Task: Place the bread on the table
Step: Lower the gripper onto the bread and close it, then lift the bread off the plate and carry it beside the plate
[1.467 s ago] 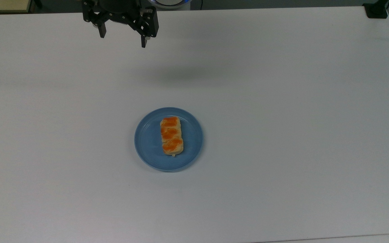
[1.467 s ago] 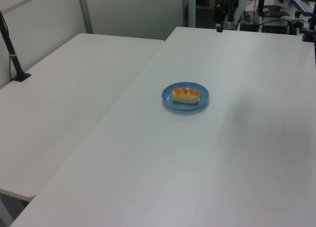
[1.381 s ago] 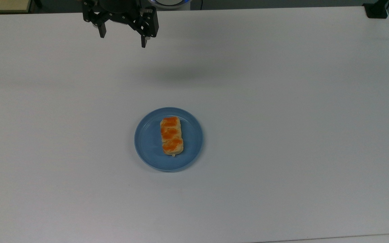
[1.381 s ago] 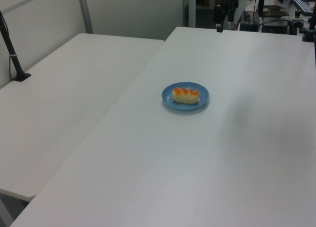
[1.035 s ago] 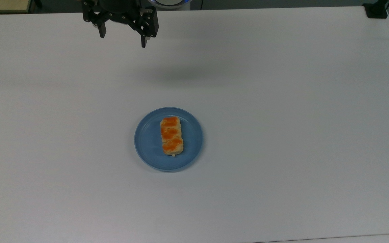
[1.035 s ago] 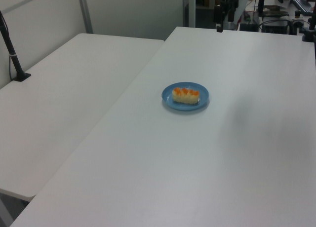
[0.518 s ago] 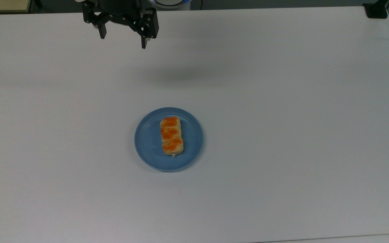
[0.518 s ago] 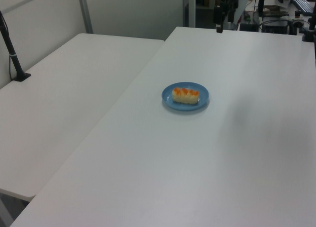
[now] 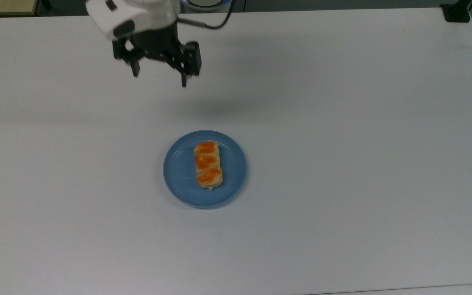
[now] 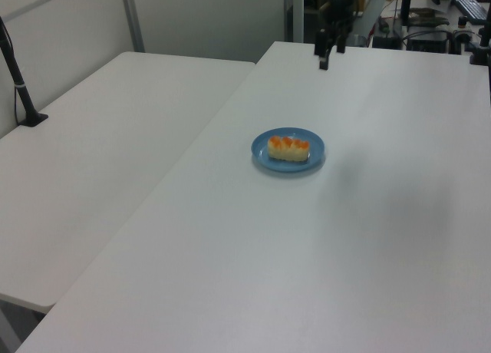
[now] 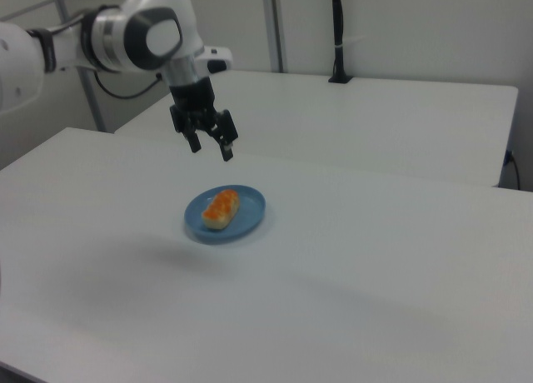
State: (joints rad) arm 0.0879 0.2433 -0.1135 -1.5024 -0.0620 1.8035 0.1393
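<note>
The bread point(image 9: 208, 164) point(image 10: 288, 148) point(image 11: 221, 208), a tan loaf with three orange-glazed bumps, lies on a round blue plate point(image 9: 178, 170) point(image 10: 261, 148) point(image 11: 250, 206) in the middle of the white table point(image 9: 342, 164) point(image 10: 368, 238) point(image 11: 350, 258). My gripper point(image 9: 159, 80) point(image 10: 328, 57) point(image 11: 211, 149) hangs in the air, open and holding nothing. In the top view it is well above the plate and slightly to its left. In the right view it hovers above the plate, apart from the bread.
A second white table point(image 10: 100, 153) point(image 11: 375, 125) adjoins this one. A black post point(image 10: 19, 84) point(image 11: 337, 33) stands on it. A dark clamp point(image 9: 456, 12) sits at the table corner in the top view's upper right.
My gripper has come away from the table's far edge toward the plate, moving down and slightly right in the top view. It stays open. The bread and plate have not moved.
</note>
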